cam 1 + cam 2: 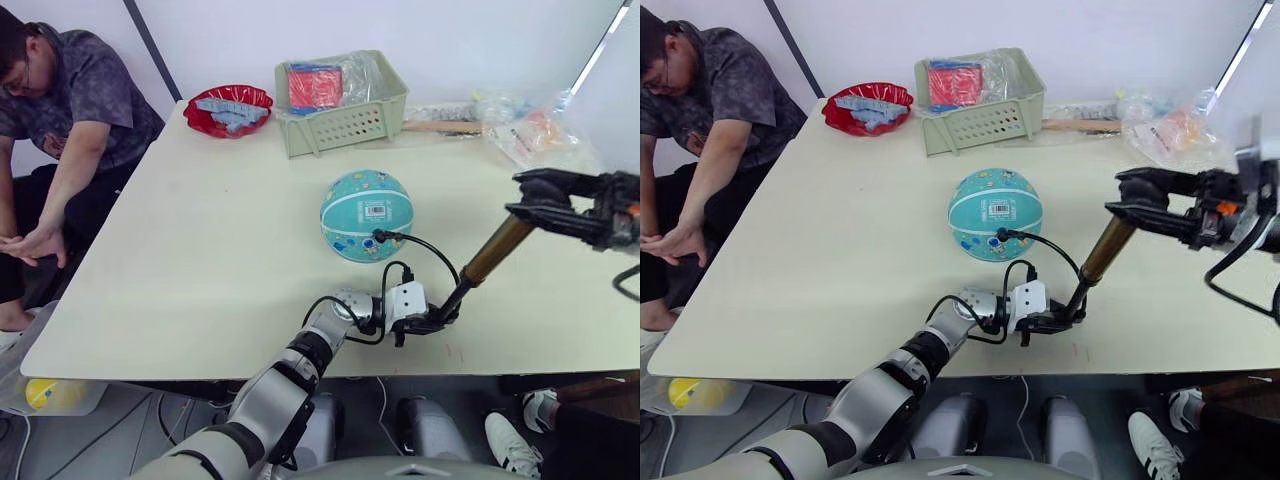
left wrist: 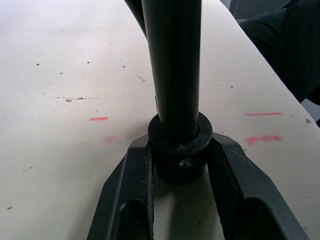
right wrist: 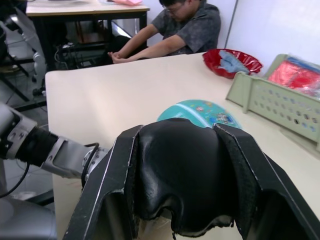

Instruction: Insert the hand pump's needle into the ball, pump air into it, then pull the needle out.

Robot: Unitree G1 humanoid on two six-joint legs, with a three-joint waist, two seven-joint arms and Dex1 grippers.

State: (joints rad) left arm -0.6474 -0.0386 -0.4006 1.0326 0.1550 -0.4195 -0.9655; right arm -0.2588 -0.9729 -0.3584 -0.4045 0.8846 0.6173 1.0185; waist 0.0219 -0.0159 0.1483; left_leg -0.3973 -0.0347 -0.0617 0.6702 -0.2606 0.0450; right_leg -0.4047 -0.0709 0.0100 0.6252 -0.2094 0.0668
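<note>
The teal ball [image 1: 365,215] rests mid-table, its barcode label facing up. The hand pump [image 1: 492,252] stands tilted to the right of the ball, gold barrel slanting up to the right. My left gripper [image 1: 432,322] is shut on the pump's black base cap [image 2: 179,155], low on the table near the front edge. Higher up on the right, my right gripper [image 1: 527,200] is shut on the black handle [image 3: 182,175]. The thin black hose [image 1: 430,255] arcs from the base to a black fitting [image 1: 380,237] pressed against the ball's near side. The needle pin itself is hidden.
A green basket [image 1: 345,120] with packets and a red bowl [image 1: 228,108] stand at the table's back. Plastic bags [image 1: 530,135] lie at the back right. A person [image 1: 70,100] sits at the left edge, leaning forward. The table's front edge [image 1: 200,368] runs just below my left gripper.
</note>
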